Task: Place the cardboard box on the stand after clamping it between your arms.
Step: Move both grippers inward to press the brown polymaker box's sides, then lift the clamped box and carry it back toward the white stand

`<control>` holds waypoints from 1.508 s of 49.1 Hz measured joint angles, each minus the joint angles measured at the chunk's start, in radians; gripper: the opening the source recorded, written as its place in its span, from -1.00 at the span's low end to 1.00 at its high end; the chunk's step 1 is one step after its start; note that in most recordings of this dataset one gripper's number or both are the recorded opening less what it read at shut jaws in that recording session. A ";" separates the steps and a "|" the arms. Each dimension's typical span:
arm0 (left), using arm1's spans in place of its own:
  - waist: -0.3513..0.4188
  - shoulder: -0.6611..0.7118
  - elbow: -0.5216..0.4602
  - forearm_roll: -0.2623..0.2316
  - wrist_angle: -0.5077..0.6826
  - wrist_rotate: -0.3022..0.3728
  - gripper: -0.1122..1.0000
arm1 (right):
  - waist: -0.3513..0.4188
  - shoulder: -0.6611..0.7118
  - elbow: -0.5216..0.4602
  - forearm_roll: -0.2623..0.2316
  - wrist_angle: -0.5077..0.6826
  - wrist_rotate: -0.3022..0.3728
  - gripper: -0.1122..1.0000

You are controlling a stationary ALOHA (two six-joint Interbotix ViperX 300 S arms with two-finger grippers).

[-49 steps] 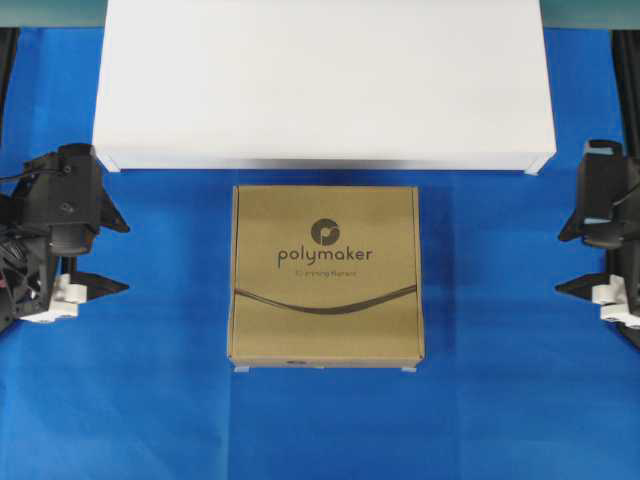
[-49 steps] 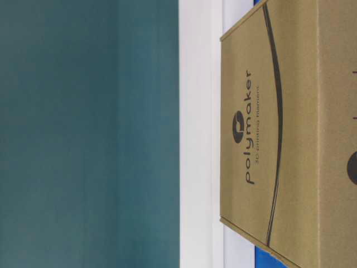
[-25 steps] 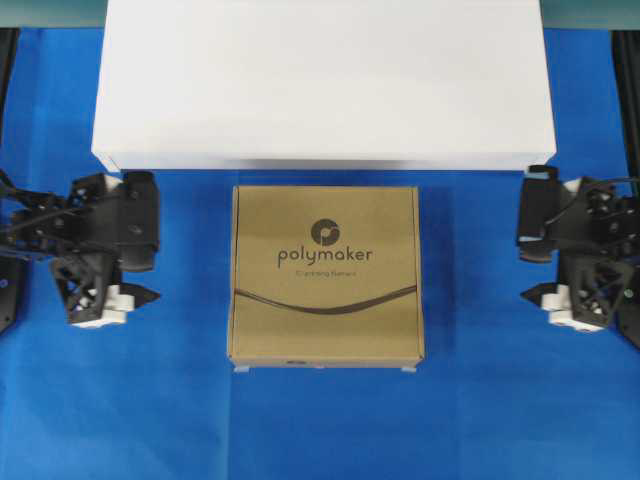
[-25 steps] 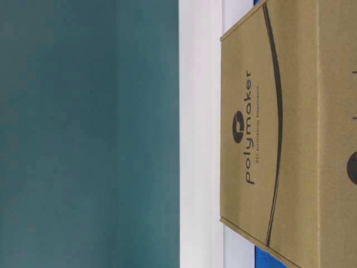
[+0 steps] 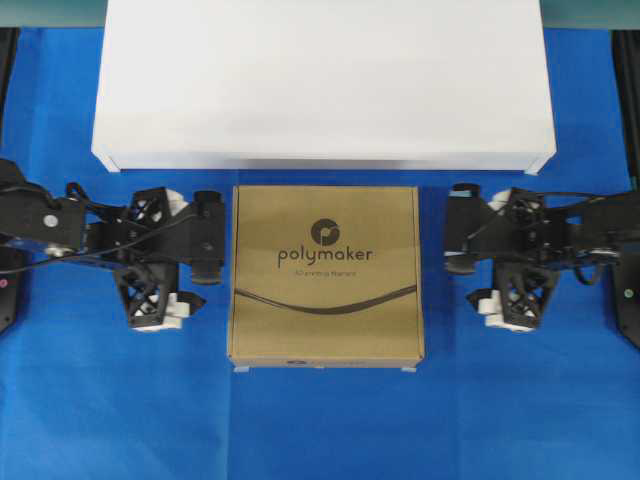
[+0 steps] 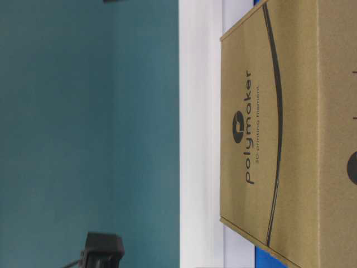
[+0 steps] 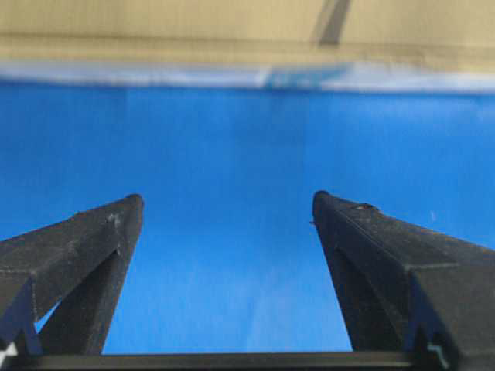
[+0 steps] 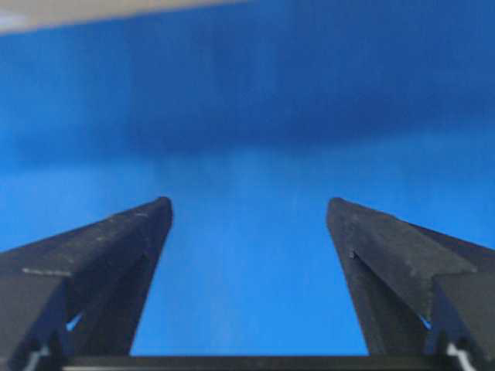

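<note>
On the blue cloth, right in the middle, you've got the cardboard box lying flat with its logo up, and the stand sits just behind it, a thin strip of cloth between the two. Your left gripper is just beside the box's left edge and your right gripper is near the right edge, a bit further off, neither touching as far as I can tell from overhead. Both are spread wide with nothing in them; the wrist views show bare cloth between the fingertips on the left and the fingertips on the right. For the squeeze, I'd bring both sides in level and at matching spots along the box, roughly mid-edge, so it doesn't twist or pop out when you lift. Press evenly; cardboard walls probably give a little. Nothing else is on the cloth, so the only real obstacle is the stand's front edge, which the box has to clear on the way up and over.
</note>
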 measured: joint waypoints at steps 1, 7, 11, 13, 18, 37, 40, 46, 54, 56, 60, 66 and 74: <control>0.002 0.005 -0.005 0.000 0.000 0.002 0.73 | -0.003 0.011 -0.003 0.000 -0.003 -0.005 0.96; 0.002 0.035 -0.034 -0.002 -0.002 0.009 0.73 | -0.018 0.066 -0.028 -0.002 -0.041 -0.037 0.96; 0.002 0.054 -0.049 -0.002 -0.003 0.021 0.73 | -0.028 0.097 -0.046 -0.002 -0.083 -0.054 0.96; 0.002 0.064 -0.055 -0.002 -0.005 0.028 0.73 | -0.032 0.109 -0.055 0.000 -0.100 -0.060 0.96; 0.002 0.092 -0.069 -0.002 -0.005 0.055 0.73 | -0.035 0.150 -0.084 -0.002 -0.129 -0.071 0.96; 0.017 0.141 -0.112 0.000 -0.003 0.097 0.73 | -0.034 0.235 -0.133 -0.003 -0.192 -0.083 0.96; 0.017 0.141 -0.112 0.000 -0.003 0.097 0.73 | -0.035 0.236 -0.133 -0.002 -0.193 -0.083 0.96; 0.017 0.143 -0.115 0.000 -0.002 0.097 0.73 | -0.034 0.235 -0.133 -0.003 -0.193 -0.083 0.96; 0.015 0.149 -0.130 -0.002 0.003 0.091 0.73 | -0.034 0.235 -0.133 -0.003 -0.192 -0.083 0.95; 0.017 0.150 -0.137 0.000 0.009 0.091 0.73 | -0.034 0.235 -0.133 -0.003 -0.192 -0.084 0.95; 0.017 0.150 -0.149 0.003 0.029 0.091 0.73 | -0.034 0.235 -0.135 -0.003 -0.192 -0.087 0.95; 0.017 0.150 -0.181 0.005 0.091 0.091 0.72 | -0.034 0.229 -0.146 -0.006 -0.175 -0.092 0.95; 0.017 0.123 -0.241 0.005 0.204 0.092 0.72 | -0.034 0.169 -0.178 -0.006 -0.069 -0.092 0.95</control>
